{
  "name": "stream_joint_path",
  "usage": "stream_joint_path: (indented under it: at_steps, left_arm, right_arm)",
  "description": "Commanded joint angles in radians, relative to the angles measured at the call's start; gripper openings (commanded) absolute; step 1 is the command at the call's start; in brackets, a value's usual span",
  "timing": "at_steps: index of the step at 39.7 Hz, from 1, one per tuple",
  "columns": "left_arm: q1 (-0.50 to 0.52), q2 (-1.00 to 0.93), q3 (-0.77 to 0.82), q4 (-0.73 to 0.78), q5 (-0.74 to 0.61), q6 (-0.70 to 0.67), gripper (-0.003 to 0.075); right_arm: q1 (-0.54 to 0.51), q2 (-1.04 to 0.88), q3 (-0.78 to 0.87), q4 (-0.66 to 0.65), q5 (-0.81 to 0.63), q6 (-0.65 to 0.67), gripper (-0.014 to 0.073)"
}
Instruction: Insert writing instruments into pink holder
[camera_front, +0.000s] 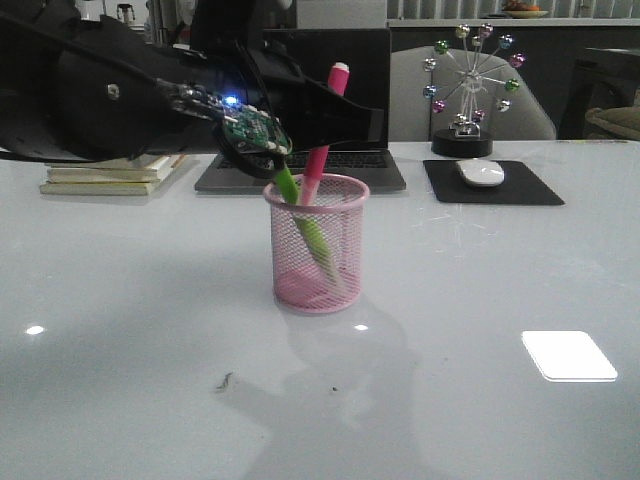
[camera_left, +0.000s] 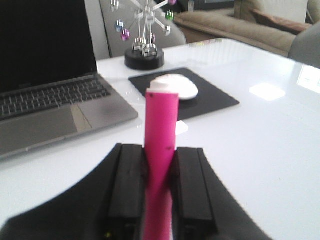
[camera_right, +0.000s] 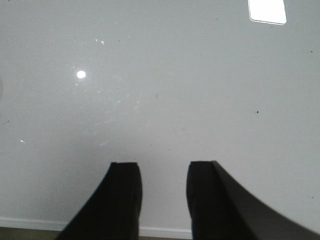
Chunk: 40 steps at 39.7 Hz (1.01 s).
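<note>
The pink holder (camera_front: 317, 245) stands in the middle of the white table. The green marker (camera_front: 305, 225) leans inside it, its top sticking out over the rim. My left gripper (camera_front: 345, 115) (camera_left: 160, 155) hangs above the cup, shut on the pink marker (camera_front: 325, 125) (camera_left: 161, 135). That marker is tilted, its pale cap end up, and its lower end dips inside the holder's rim. My right gripper (camera_right: 162, 170) is open over bare table with nothing between its fingers; it does not show in the front view.
Behind the holder sits an open laptop (camera_front: 310, 165) (camera_left: 45, 100). A white mouse (camera_front: 481, 172) lies on a black pad (camera_front: 492, 183), with a ferris-wheel ornament (camera_front: 468, 90) behind it. Stacked books (camera_front: 110, 175) lie at the back left.
</note>
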Motion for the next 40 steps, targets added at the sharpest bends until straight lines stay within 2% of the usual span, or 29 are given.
stream_joint_path:
  at_steps: [1, 7, 11, 20, 29, 34, 40]
  left_arm:
    - [-0.007, -0.047, -0.024, -0.007, -0.079, -0.022, 0.0203]
    - [-0.007, -0.047, -0.024, -0.007, -0.096, -0.022, 0.0384]
    - [-0.007, -0.047, -0.024, -0.007, -0.106, -0.022, 0.0443]
    - [0.01, -0.113, -0.026, -0.005, -0.137, -0.021, 0.0392]
    - [0.116, -0.256, -0.026, -0.005, -0.078, -0.019, 0.0375]
    - [0.193, -0.343, -0.026, -0.001, 0.014, -0.019, 0.0375]
    - [0.299, -0.463, -0.026, 0.105, 0.245, -0.019, 0.0375]
  right_arm:
    - [-0.007, -0.005, -0.028, -0.024, -0.054, -0.002, 0.0363]
    - [-0.007, -0.005, -0.028, -0.024, -0.046, -0.002, 0.0363]
    - [-0.007, -0.005, -0.028, -0.024, -0.046, -0.002, 0.0363]
    - [-0.007, -0.005, -0.028, -0.024, -0.046, -0.002, 0.0363]
    - [-0.007, -0.005, -0.028, -0.029, -0.046, -0.002, 0.0363]
    - [-0.007, -0.005, -0.028, -0.039, -0.046, -0.002, 0.0363]
    - [-0.007, -0.005, -0.028, -0.041, -0.046, -0.002, 0.0363]
